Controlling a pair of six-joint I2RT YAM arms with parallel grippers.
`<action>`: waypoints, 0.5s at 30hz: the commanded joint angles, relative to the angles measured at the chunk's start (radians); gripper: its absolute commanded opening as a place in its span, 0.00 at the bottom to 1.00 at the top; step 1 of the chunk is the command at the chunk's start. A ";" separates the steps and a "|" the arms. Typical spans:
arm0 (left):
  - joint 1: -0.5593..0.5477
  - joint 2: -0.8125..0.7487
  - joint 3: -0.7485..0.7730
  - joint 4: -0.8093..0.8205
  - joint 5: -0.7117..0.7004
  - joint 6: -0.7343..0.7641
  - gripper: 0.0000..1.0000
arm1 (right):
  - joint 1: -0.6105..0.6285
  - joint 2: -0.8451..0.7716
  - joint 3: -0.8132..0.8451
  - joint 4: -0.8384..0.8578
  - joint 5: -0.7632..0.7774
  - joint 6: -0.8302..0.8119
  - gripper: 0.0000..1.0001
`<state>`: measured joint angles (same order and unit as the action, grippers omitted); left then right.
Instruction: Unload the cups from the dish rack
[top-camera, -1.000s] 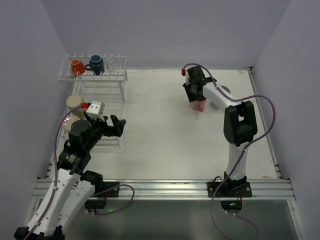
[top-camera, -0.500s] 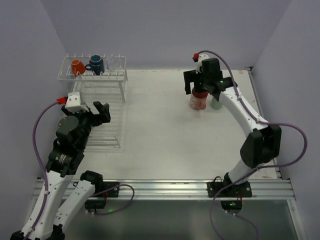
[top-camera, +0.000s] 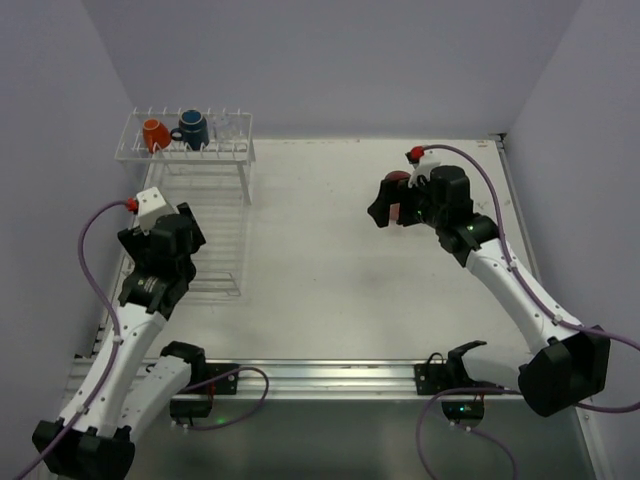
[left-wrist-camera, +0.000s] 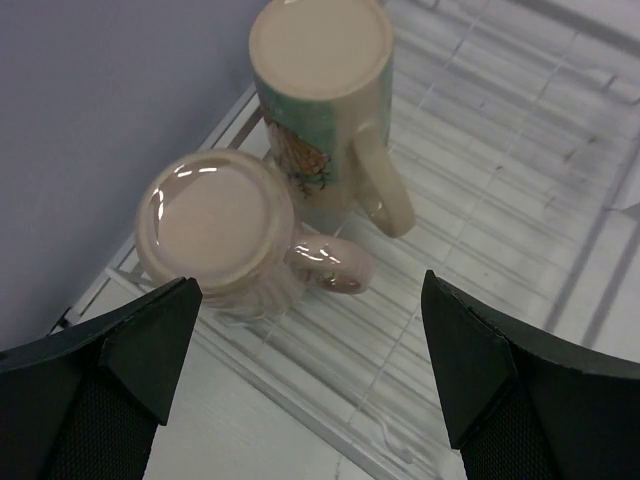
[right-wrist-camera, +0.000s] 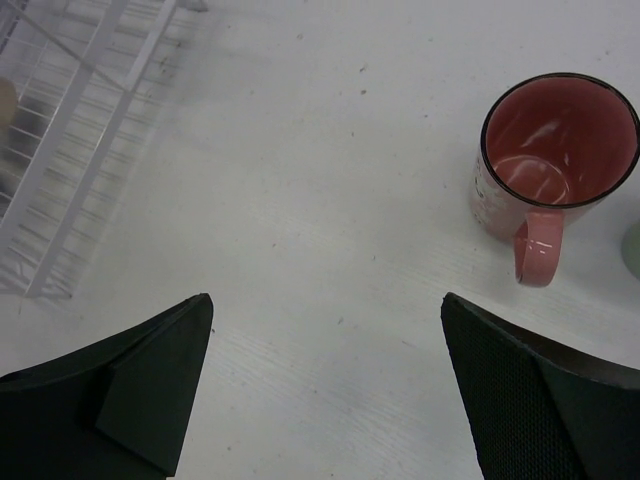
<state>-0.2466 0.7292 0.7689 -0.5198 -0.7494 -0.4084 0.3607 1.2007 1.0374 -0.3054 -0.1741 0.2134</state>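
Two upside-down handled mugs side by side on a white wire rack tray (left-wrist-camera: 480, 190), a tall cream mug with green print (left-wrist-camera: 322, 95), a squat pale glossy mug (left-wrist-camera: 222, 235), black gripper fingers (left-wrist-camera: 150, 345) spread wide below.

A: Rack?
B: Dish rack (top-camera: 215, 200) far left on table (top-camera: 330, 270). Upper shelf (top-camera: 230, 142): two small mugs (top-camera: 155, 133) side by side, left end.
A: Lower tray (left-wrist-camera: 480, 200)?
B: Two upturned mugs (left-wrist-camera: 215, 225) adjacent at its left edge. Upright mug (right-wrist-camera: 555, 150) on table, far right; possibly another beside it, cropped.
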 joint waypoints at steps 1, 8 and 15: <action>0.062 0.076 0.033 -0.042 -0.064 -0.079 1.00 | 0.003 -0.047 -0.011 0.098 -0.045 0.018 0.99; 0.289 0.134 0.055 -0.014 0.073 -0.052 1.00 | 0.014 -0.038 -0.011 0.103 -0.082 0.012 0.99; 0.398 0.187 0.018 0.041 0.216 -0.035 1.00 | 0.027 -0.050 -0.010 0.106 -0.120 -0.002 0.99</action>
<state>0.1261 0.8967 0.7856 -0.5346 -0.6056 -0.4313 0.3782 1.1816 1.0267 -0.2466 -0.2550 0.2195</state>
